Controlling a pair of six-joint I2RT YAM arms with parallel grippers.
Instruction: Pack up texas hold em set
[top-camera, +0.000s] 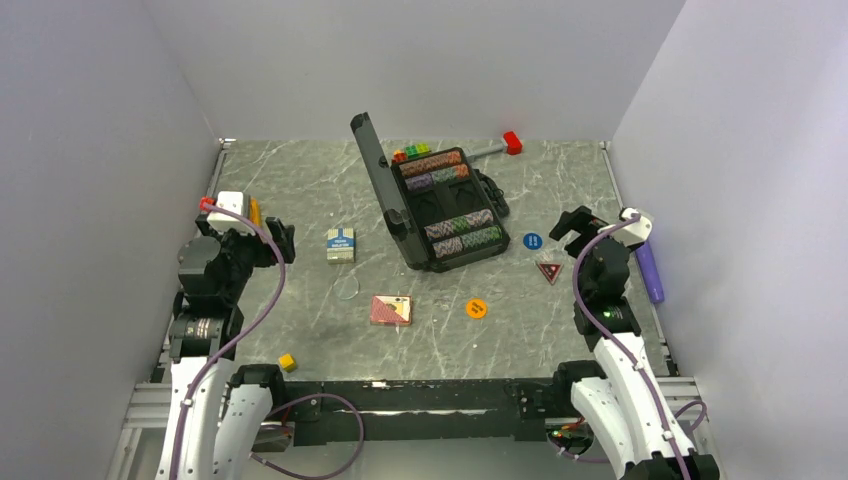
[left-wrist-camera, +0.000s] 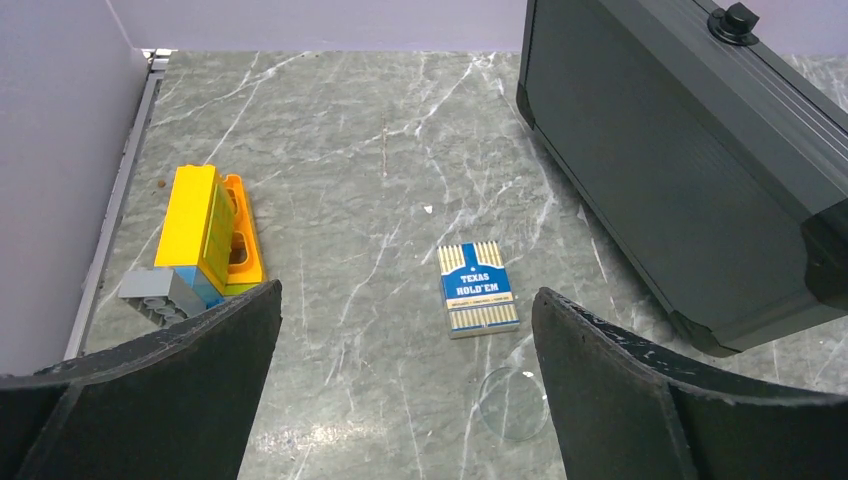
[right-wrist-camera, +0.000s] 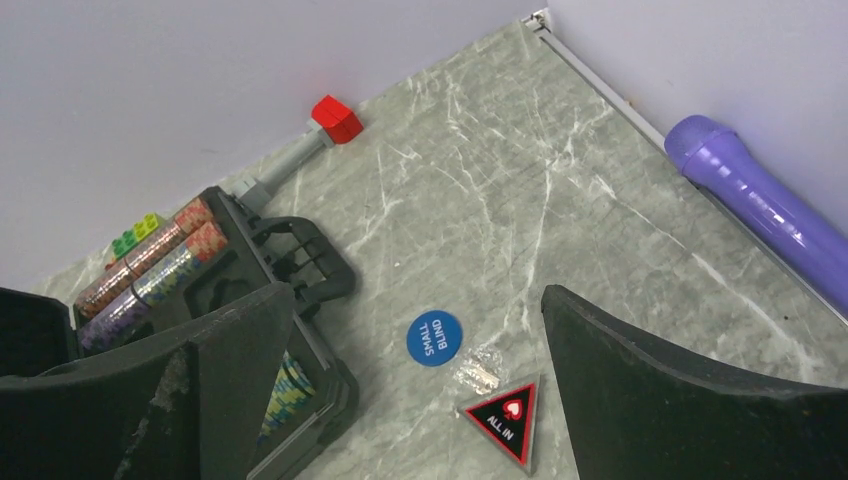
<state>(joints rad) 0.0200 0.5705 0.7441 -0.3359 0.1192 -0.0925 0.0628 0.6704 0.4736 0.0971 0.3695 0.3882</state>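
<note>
Lying on the counter left of the open case, the blue deck is looking light, stiff and slick, probably best pinched across its long edges, while left tool and right tool are hanging open, empty.

Left arm bent upright on its side, right arm likewise, wrists tilted forward and down (both held aloft), jaws of each spread wide, gripping nothing

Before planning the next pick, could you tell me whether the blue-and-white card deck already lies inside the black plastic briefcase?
No, the blue-and-white card deck lies on the table, left of the open black plastic briefcase.
</note>
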